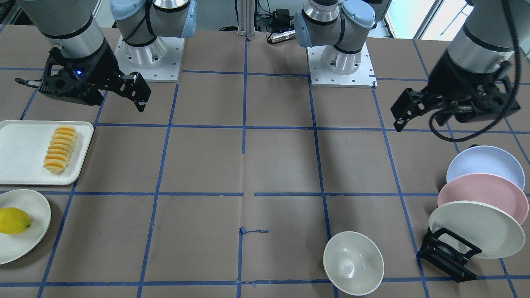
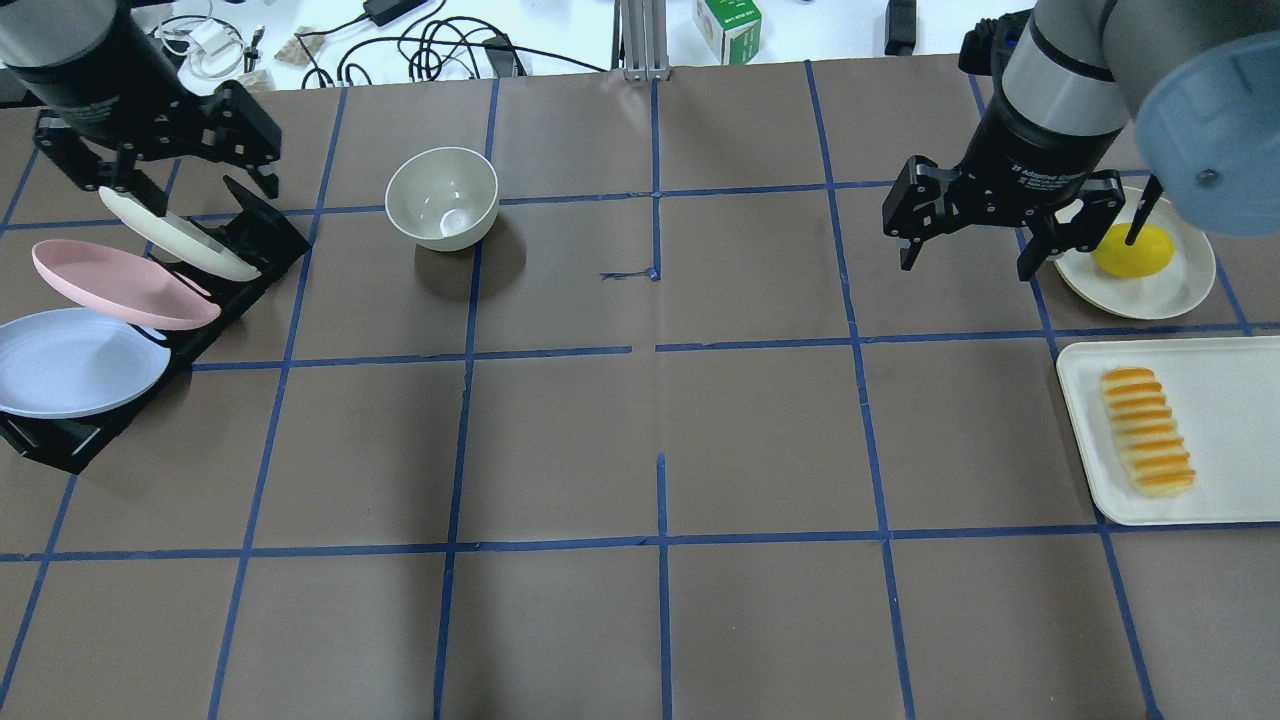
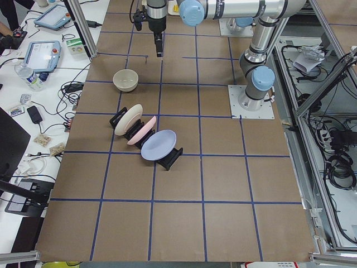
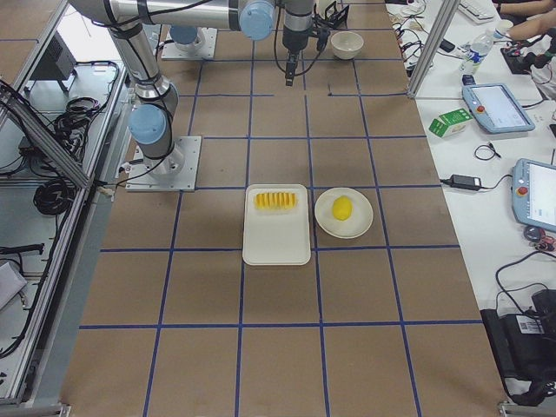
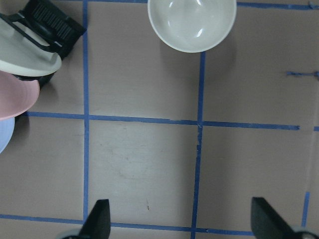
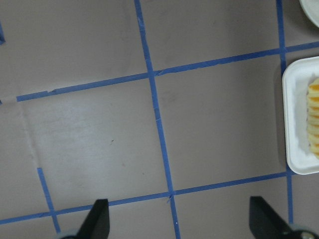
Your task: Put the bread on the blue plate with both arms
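Observation:
The bread (image 1: 61,149), a ridged yellow-orange loaf, lies on a white tray (image 1: 20,165); it also shows in the overhead view (image 2: 1147,430) and at the right wrist view's edge (image 6: 314,117). The blue plate (image 2: 70,362) leans in a black rack (image 2: 250,245) with a pink plate (image 2: 120,285) and a cream plate (image 2: 180,235); it also shows in the front view (image 1: 484,163). My left gripper (image 2: 170,170) hangs open and empty above the table, right of the rack. My right gripper (image 2: 968,255) hangs open and empty above the table, left of the lemon's plate.
A yellow lemon (image 2: 1132,250) sits on a cream plate (image 2: 1180,290) beyond the tray (image 2: 1230,400). A white bowl (image 2: 442,197) stands right of the rack. Blue tape lines grid the brown table.

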`<state>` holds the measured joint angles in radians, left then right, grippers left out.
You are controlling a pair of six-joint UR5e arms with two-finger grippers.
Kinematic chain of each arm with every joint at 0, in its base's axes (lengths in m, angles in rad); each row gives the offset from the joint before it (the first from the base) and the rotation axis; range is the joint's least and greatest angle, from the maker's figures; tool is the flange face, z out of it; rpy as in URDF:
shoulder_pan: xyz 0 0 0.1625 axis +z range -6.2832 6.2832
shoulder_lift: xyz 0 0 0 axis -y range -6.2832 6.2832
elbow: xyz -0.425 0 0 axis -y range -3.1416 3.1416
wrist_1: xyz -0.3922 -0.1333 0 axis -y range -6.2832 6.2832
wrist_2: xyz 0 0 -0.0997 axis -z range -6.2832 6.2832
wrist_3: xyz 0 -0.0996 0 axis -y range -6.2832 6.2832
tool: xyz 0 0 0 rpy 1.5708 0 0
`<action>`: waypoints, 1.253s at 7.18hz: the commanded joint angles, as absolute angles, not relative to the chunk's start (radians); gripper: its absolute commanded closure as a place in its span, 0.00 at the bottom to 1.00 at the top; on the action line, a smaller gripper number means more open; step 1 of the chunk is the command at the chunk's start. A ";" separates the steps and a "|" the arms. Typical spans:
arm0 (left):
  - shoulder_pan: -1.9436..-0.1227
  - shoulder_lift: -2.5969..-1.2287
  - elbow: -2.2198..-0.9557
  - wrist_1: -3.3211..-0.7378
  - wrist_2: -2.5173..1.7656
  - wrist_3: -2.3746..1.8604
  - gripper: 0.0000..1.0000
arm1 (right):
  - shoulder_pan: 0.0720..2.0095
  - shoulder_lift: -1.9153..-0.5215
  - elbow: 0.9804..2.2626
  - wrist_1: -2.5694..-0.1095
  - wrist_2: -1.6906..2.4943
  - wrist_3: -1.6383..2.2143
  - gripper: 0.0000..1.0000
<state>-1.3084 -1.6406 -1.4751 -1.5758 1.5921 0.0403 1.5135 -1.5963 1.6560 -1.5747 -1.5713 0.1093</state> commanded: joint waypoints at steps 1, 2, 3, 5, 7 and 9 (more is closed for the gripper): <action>-1.072 -1.667 -1.477 -1.578 1.589 0.041 0.00 | 1.366 -1.595 1.692 -1.580 -1.575 -0.068 0.00; -0.975 -1.686 -1.488 -1.565 1.589 0.041 0.00 | 1.286 -1.595 1.735 -1.636 -1.575 -0.159 0.00; -0.897 -1.706 -1.496 -1.556 1.591 0.041 0.00 | 1.234 -1.595 1.793 -1.751 -1.581 -0.266 0.00; -0.784 -1.791 -1.512 -1.446 1.662 0.066 0.00 | 1.102 -1.589 1.911 -1.885 -1.585 -0.443 0.00; -0.776 -1.876 -1.555 -1.288 1.783 0.074 0.00 | 1.017 -1.492 1.963 -2.073 -1.615 -0.559 0.00; -0.775 -1.933 -1.578 -1.273 1.798 0.063 0.00 | 0.930 -1.410 1.973 -2.092 -1.597 -0.610 0.00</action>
<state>-0.7760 -1.8953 -1.5626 -1.2913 1.7821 0.0669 0.9806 -1.4589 1.9653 -2.0696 -1.6042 -0.5726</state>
